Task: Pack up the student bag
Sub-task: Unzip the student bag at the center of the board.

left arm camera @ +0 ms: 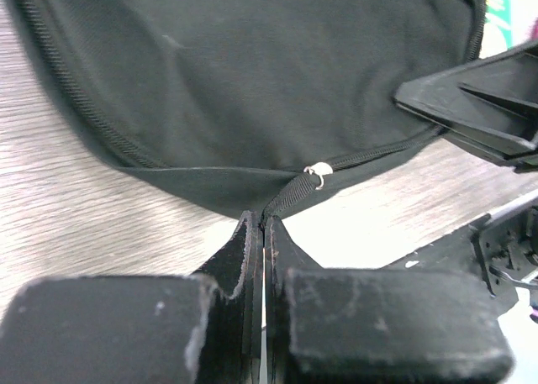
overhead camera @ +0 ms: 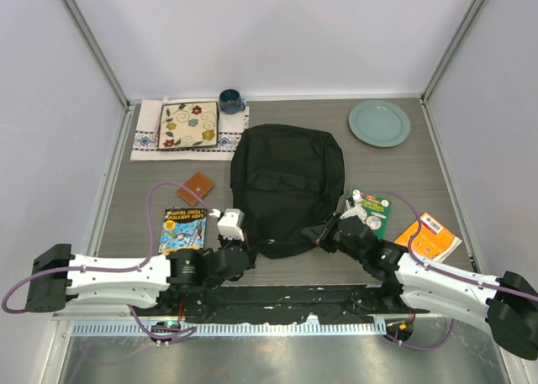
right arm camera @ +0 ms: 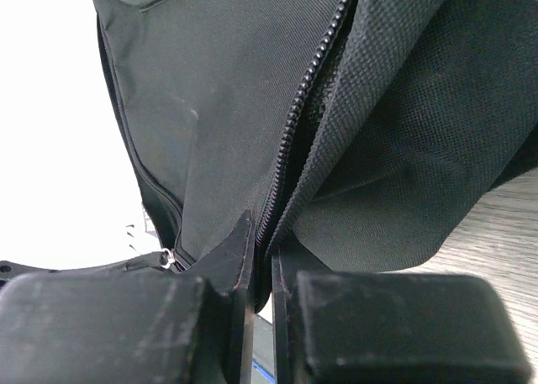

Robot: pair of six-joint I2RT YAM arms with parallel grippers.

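The black student bag lies flat in the middle of the table. My left gripper is at its near left edge, shut on the black zipper pull strap that hangs from a small metal ring. My right gripper is at the bag's near right edge, shut on the bag's fabric beside the zipper, which is partly open there. The bag also fills the left wrist view and the right wrist view.
A comic book and a brown wallet lie left of the bag. A green packet and an orange book lie to its right. A floral mat on a cloth, a blue mug and a green plate stand at the back.
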